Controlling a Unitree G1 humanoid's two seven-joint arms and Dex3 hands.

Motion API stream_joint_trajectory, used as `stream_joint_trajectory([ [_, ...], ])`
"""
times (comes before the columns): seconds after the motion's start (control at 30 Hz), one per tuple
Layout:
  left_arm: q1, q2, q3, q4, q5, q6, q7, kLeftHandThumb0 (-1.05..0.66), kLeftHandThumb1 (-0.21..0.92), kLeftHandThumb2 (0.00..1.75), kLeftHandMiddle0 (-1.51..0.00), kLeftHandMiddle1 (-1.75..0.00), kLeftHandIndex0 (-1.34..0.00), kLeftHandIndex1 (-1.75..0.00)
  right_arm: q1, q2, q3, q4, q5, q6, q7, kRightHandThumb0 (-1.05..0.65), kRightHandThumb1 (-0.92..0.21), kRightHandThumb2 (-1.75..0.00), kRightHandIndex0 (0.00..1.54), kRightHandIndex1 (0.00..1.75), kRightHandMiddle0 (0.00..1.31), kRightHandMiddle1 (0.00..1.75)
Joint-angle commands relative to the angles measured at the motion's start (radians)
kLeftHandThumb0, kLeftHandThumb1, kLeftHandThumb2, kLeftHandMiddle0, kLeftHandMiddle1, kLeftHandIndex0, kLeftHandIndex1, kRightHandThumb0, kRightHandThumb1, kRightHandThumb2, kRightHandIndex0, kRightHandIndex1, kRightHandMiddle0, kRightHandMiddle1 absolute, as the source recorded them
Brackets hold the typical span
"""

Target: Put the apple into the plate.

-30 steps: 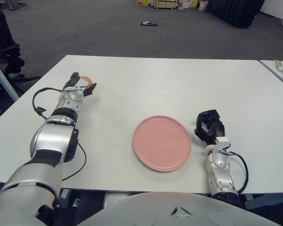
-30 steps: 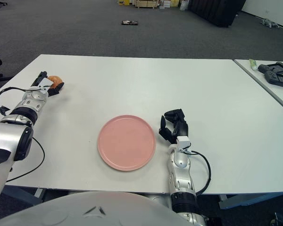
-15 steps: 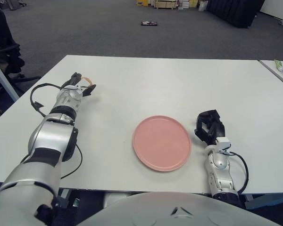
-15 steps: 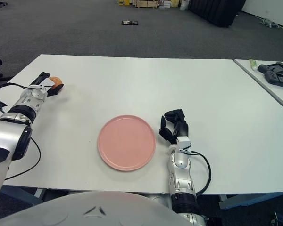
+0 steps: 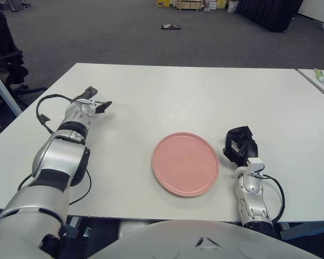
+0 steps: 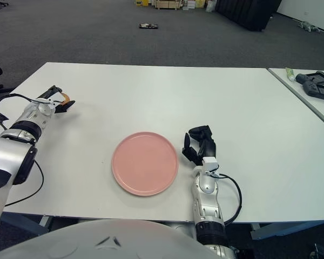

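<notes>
A pink plate (image 5: 186, 163) lies on the white table, near the front, a little right of the middle. My left hand (image 6: 58, 100) is at the table's far left, well away from the plate, low over the surface. Its dark fingers (image 5: 102, 106) are spread around a small orange thing, the apple (image 6: 66, 97), of which only a sliver shows in the right eye view. In the left eye view the apple is hidden behind the hand. My right hand (image 5: 240, 144) rests just right of the plate, fingers curled, holding nothing.
A black cable (image 5: 44, 104) loops beside my left forearm. A second table at the right carries a black controller (image 6: 316, 86) and a small green item (image 6: 289, 73). An office chair (image 5: 5, 56) stands off the table's left edge.
My left hand has turned at the wrist, so the orange apple, plainly seen between the fingers before, is now almost hidden. The right hand and plate have not moved.
</notes>
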Motion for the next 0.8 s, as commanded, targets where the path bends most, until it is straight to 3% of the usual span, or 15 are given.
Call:
stream_joint_trajectory([
  [0.0,-0.022,0.015,-0.02,0.01,0.025,-0.017,-0.03,-0.98,0.92,0.55,0.0,-0.59,0.0,-1.0,0.034,0.005,-0.01,0.024,0.002,0.058,-0.011,-0.38,-0.67,-0.87,0.56,1.32,0.34,1.75],
  [0.1,-0.017,0.021,-0.031,0.009,0.032,-0.056,-0.053,-0.96,0.92,0.57,-0.08,-0.96,-0.04,-1.32,0.036,0.002,-0.009,0.022,0.004,0.062,-0.007,-0.38,-0.68,-0.86,0.54,1.31,0.33,1.75],
  [0.13,-0.016,0.022,-0.032,0.009,0.032,-0.064,-0.057,-0.94,0.92,0.57,-0.14,-1.08,-0.11,-1.44,0.036,0.002,-0.009,0.022,0.004,0.062,-0.005,-0.38,-0.68,-0.86,0.54,1.31,0.33,1.75],
  [0.23,-0.014,0.025,-0.034,0.01,0.034,-0.085,-0.066,-0.9,0.89,0.61,-0.25,-1.26,-0.23,-1.63,0.033,0.0,-0.008,0.028,0.004,0.059,-0.003,-0.38,-0.68,-0.86,0.54,1.31,0.33,1.75],
  [0.43,-0.017,0.029,-0.044,0.009,0.04,-0.103,-0.084,-0.84,0.84,0.67,-0.37,-1.44,-0.34,-1.73,0.03,-0.002,-0.007,0.035,-0.001,0.052,-0.006,-0.38,-0.68,-0.86,0.54,1.31,0.33,1.75],
  [0.53,-0.02,0.033,-0.056,0.008,0.051,-0.113,-0.097,-0.82,0.83,0.7,-0.51,-1.61,-0.45,-1.74,0.032,0.0,-0.006,0.027,-0.003,0.06,-0.009,-0.38,-0.69,-0.85,0.54,1.31,0.33,1.75],
  [0.77,-0.025,0.04,-0.073,0.008,0.063,-0.133,-0.14,-0.8,0.84,0.72,-0.64,-1.72,-0.55,-1.75,0.028,0.003,-0.007,0.019,-0.003,0.084,-0.014,-0.38,-0.69,-0.85,0.54,1.31,0.33,1.75],
])
